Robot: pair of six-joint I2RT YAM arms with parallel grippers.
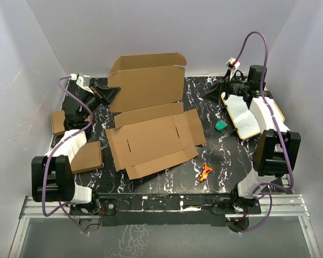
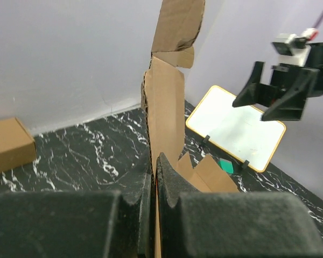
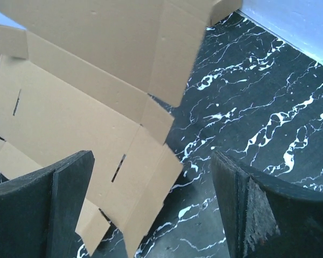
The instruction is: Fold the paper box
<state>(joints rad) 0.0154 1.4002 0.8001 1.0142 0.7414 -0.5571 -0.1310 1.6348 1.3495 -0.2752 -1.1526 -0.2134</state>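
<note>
Left pincer (image 1: 110,92) is clenched on the paper box (image 1: 151,131), pads squeezed flat on either side of the sheet's left edge. In the left wrist view the cardboard climbs straight up out of that pinch. So the far panel stands raised and tilted off the table (image 1: 229,156), top flap bent over. The rest of the sheet lies flat to that pincer's right and back toward the arm bases, slits and side flaps showing. Off to the left pincer's left sits a small cardboard box (image 1: 57,122), and a second one (image 1: 88,156) lies farther back alongside the left arm. Across the raised panel, the right pincer (image 1: 211,91) is released, fingers spread wide with nothing between them. It hangs over the black marbled surface just past the sheet's right edge, facing the left pincer. Behind it, under the right arm, lies a white board with a tan rim (image 1: 242,121). A small green piece (image 1: 220,125) sits just beside the board. An orange object (image 1: 205,172) lies well apart from both pincers, nearer the bases.
</note>
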